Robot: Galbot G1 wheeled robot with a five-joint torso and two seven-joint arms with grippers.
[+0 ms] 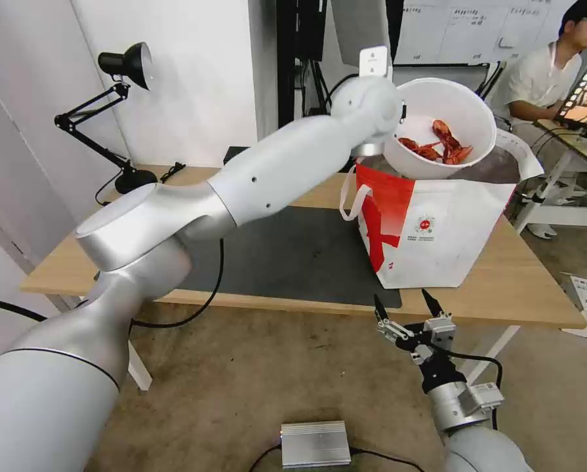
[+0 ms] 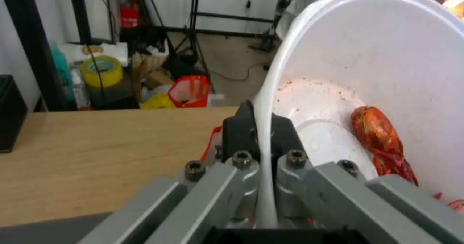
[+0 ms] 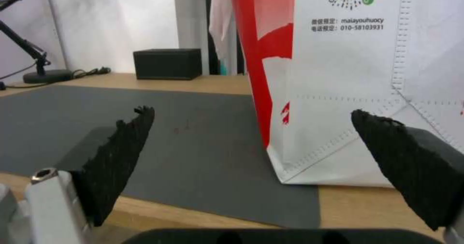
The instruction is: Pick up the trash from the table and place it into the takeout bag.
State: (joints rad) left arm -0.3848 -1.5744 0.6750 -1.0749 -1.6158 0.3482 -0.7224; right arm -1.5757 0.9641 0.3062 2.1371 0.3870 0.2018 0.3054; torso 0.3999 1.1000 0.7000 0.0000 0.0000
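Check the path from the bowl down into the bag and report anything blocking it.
Nothing visible blocks it. The left gripper pinches the rim of the tilted bowl directly over the open mouth of the bag. The right gripper hangs open just in front of the table's front edge.

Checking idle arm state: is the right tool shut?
No. The right tool hangs open just off the table's near edge, fingers spread wide, facing the takeout bag.
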